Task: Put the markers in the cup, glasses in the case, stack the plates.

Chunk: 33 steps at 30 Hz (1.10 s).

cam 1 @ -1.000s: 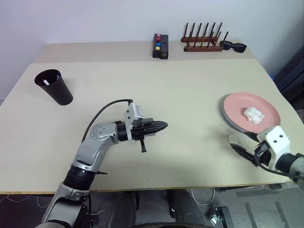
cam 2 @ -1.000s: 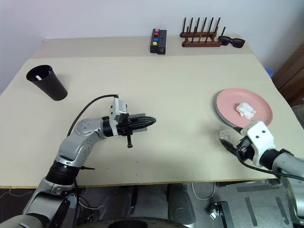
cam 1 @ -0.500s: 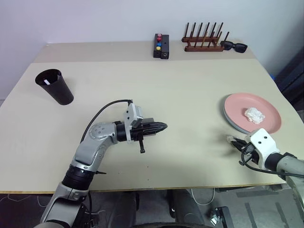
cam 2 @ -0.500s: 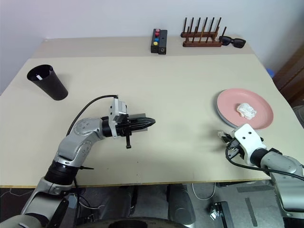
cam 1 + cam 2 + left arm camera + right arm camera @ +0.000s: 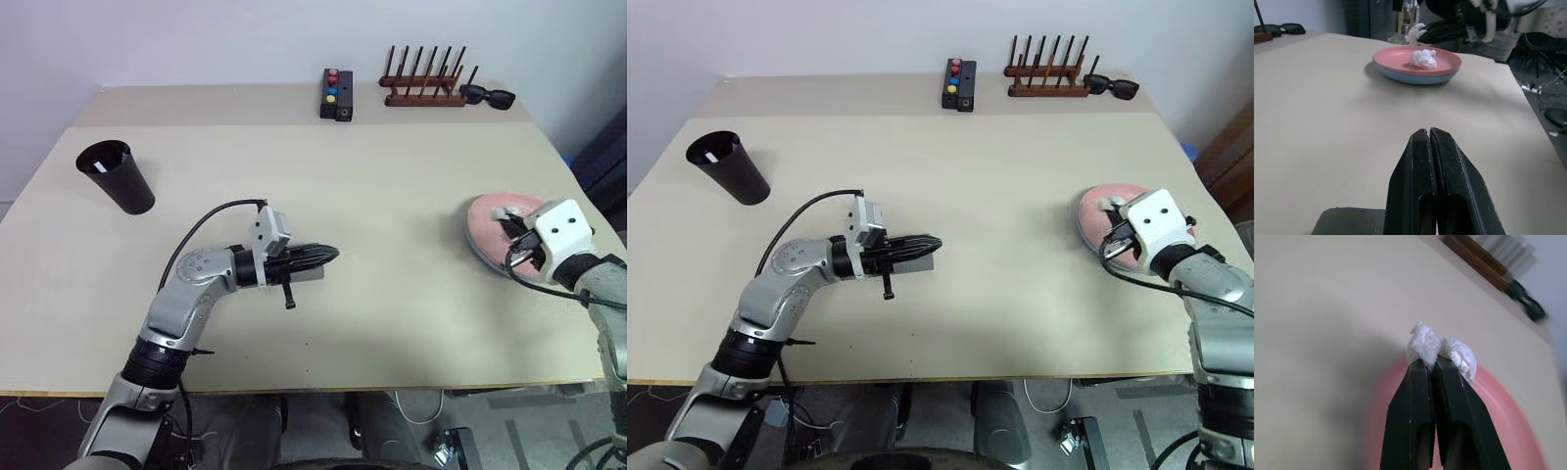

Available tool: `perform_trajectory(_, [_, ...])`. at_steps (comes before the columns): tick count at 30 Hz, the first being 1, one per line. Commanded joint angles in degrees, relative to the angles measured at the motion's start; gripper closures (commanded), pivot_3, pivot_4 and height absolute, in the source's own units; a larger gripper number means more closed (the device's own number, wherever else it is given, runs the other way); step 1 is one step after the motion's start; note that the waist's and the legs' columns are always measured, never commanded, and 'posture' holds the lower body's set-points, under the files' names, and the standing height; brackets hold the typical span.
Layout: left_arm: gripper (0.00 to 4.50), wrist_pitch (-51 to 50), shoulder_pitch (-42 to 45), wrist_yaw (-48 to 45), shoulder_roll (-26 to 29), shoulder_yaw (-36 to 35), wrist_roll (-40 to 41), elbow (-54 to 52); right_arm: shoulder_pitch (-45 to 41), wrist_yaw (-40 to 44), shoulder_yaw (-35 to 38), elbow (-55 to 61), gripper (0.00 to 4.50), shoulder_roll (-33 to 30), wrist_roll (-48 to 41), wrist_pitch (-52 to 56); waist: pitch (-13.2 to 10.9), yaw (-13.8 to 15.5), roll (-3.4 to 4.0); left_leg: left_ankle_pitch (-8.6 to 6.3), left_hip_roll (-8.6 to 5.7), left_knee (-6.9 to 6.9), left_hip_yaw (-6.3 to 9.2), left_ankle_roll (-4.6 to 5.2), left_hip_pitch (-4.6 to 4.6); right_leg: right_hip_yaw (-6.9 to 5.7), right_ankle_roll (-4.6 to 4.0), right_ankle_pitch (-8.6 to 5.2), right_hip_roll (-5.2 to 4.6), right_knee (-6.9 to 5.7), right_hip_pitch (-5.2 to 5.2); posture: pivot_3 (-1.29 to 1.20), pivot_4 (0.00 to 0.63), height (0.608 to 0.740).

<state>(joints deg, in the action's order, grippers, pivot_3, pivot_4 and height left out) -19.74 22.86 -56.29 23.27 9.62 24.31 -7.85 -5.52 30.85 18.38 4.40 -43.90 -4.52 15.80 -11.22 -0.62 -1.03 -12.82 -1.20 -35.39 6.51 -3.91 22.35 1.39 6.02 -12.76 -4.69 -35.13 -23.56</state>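
Observation:
My right gripper [image 5: 1431,363] is shut on a crumpled white wad [image 5: 1426,345] and hovers over the near part of the salmon pink plate [image 5: 1400,56]. That plate lies on the light blue plate [image 5: 1415,78] and carries another white wad [image 5: 1423,58]. My left gripper [image 5: 333,256] is shut and empty, pointing level toward the plates. Under its fingers lies the grey case [image 5: 1347,220] on the table. The dark cup [image 5: 118,176] stands at the far left, with a white marker end [image 5: 94,168] inside its rim. The glasses are in view.
Along the table's back edge stand a black box with coloured buttons [image 5: 336,95], a wooden peg rack [image 5: 423,90] and black sunglasses [image 5: 488,95]. The table's right edge runs close behind the plates.
My right gripper shut on a white wad near the table's front edge, then rose and moved forward over the pink plate with it. The left arm stayed still.

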Motion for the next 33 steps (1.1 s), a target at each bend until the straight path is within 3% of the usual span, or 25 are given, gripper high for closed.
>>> perform_trajectory(1, [4.50,-1.06,-1.29,1.83,0.71,-1.70,1.15,-5.39,-1.81,-0.83,-0.34,-4.82,4.44,-0.60,1.36,-2.67,0.00,-0.09,0.01,0.00,0.00,0.01,0.00,0.00,-0.01,0.00,0.00,0.00,0.00,-0.01,0.00,0.00,0.150,0.740])
perform_trajectory(4, [4.50,-2.07,-1.94,4.14,0.46,-2.14,0.97,-7.42,-3.11,-0.48,-1.68,-9.16,4.44,-0.63,2.08,-4.32,0.00,-0.47,0.01,0.00,0.01,0.02,-0.01,0.01,-0.06,0.02,0.00,0.00,0.01,-0.04,0.01,0.00,0.150,0.740])
perform_trajectory(7, [4.50,-2.64,-2.57,5.70,0.63,-2.87,1.11,-8.88,-4.87,-0.28,-2.30,-12.06,3.19,-0.41,1.75,-5.49,0.00,-0.42,0.02,0.00,0.02,0.01,-0.01,0.01,-0.08,0.02,0.01,0.00,0.02,-0.08,0.01,0.00,0.150,0.740])
perform_trajectory(12, [4.50,-2.99,-2.98,6.45,1.11,-3.51,1.29,-9.69,-7.18,-1.32,-3.38,-14.59,0.68,-0.56,2.81,-8.21,0.00,-0.34,0.03,0.00,0.02,0.01,-0.02,0.01,-0.08,0.02,0.00,0.00,0.02,-0.07,0.01,0.00,0.150,0.740])
perform_trajectory(20, [4.50,-2.83,-1.99,7.35,0.44,-3.08,1.06,-9.25,-9.06,-0.13,-2.19,-13.85,0.68,-0.75,0.39,-10.46,0.00,-0.25,0.02,0.00,0.01,0.00,-0.02,0.01,-0.06,0.03,0.00,0.01,0.02,-0.07,0.02,0.00,0.150,0.740])
perform_trajectory(33, [4.50,2.05,-2.40,6.86,3.45,-7.23,-0.42,-4.31,-8.66,12.35,-5.47,-6.05,0.68,2.23,-10.12,-8.69,-0.01,-0.34,0.02,0.00,0.02,0.01,-0.01,0.01,-0.07,0.02,0.01,0.01,0.03,-0.07,0.01,0.00,0.150,0.740])
